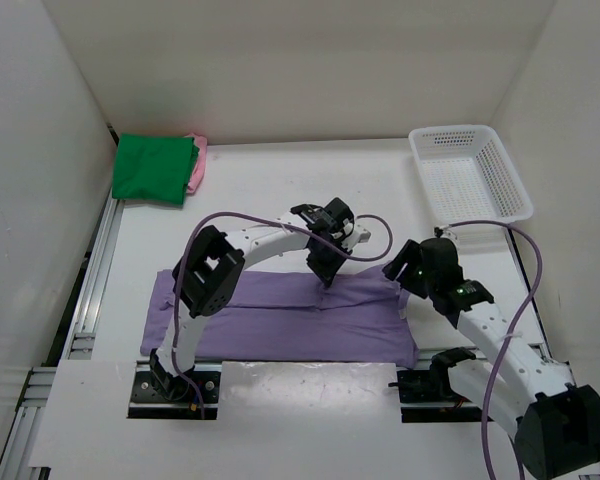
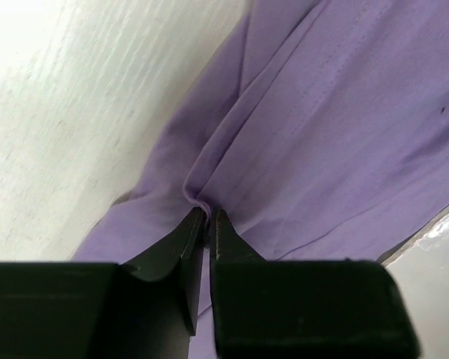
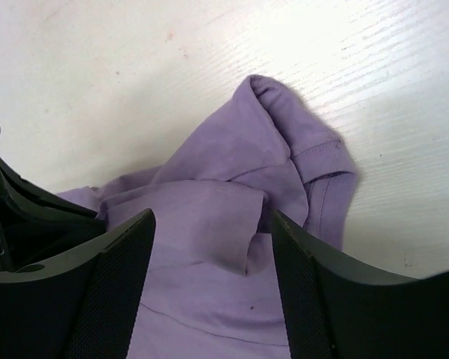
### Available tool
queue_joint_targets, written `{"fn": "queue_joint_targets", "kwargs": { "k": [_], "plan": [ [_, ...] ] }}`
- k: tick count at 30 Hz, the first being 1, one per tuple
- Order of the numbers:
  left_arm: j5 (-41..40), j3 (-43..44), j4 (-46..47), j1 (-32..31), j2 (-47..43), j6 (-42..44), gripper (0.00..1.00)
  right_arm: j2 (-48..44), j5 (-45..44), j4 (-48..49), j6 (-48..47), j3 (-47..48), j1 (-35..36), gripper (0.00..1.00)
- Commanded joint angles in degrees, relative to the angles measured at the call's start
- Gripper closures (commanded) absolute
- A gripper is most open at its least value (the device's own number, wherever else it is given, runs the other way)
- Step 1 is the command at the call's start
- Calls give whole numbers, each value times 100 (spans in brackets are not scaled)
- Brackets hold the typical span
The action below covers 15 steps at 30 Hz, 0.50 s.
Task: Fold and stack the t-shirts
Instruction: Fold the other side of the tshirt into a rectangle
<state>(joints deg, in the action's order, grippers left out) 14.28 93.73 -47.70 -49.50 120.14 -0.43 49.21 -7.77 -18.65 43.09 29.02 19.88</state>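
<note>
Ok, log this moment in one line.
purple t-shirt: spread, part-folded | left jaws: pinching a fold | right jaws: open over its right end | green t-shirt: folded, far-left

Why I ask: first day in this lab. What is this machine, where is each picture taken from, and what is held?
Two robot arms are bolted at the near edge of a white table. One picture looks down from above and behind them; the other two come from a camera on each wrist, showing that arm's own dark jaws. A purple t-shirt lies spread before the arms. A folded green t-shirt, a pink t-shirt peeking from under it, lies far left. A white basket stands far right. The left arm pinches a fold of the purple t-shirt in nearly closed jaws. The jaws of the right arm stand open over its bunched corner, holding nothing.
</note>
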Motion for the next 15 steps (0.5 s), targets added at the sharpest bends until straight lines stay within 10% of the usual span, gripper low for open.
{"fn": "queue_joint_targets", "kwargs": {
  "k": [1,10,15],
  "plan": [
    [119,224,-29,-113,-43,43,79,106,468,108,-362,-133,-63,30],
    [-197,277,-29,-113,10,43,78,-201,962,160,-1470,-299,-63,25],
    [-198,452,-81,-113,124,43,78,123,900,-6,-1418,-300,-63,41]
  ]
}}
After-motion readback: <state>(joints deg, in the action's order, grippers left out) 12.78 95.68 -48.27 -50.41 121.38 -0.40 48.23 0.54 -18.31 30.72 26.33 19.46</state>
